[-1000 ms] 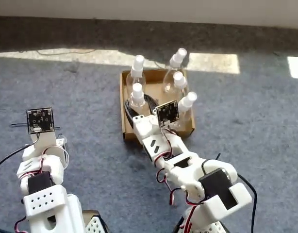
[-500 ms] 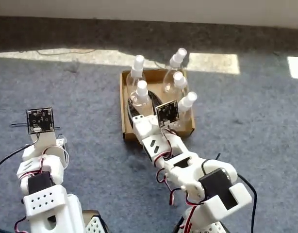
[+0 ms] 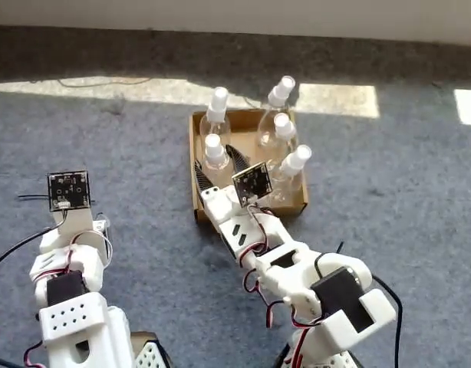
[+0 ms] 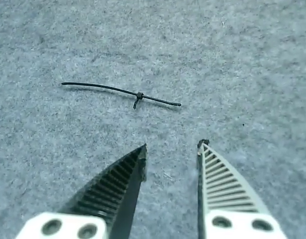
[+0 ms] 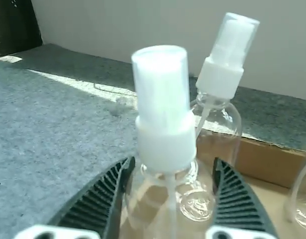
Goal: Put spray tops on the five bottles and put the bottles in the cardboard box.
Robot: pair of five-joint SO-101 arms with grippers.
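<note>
**A:** What is the right end effector doing?

**B:** It is part open around a clear round bottle with a white spray top. One black ribbed finger is at each side of the bottle's shoulder, just under the white collar. The fingers stand wider apart than the bottle's collar.

**A:** And where is that bottle?

**B:** It is upright inside the shallow brown cardboard box, in the near-left part, close to the left wall. The arm hides its base, so I cannot tell whether it rests on the box floor.

**A:** What about the other bottles?

**B:** Four more are in the same box, all with white tops on. The far-left bottle stands just behind the one between the open fingers. The far-right bottle leans a little. The middle bottle sits in front of it. The near-right bottle tilts toward the right wall.

**A:** And the left end effector?

**B:** It is released and holds nothing. Its black finger and its white finger are parted by a moderate gap above the grey carpeted tabletop. A thin black cable tie lies flat on the carpet just beyond the fingertips, touching neither. In the high view that arm is well apart from the box, off to its left.
</note>
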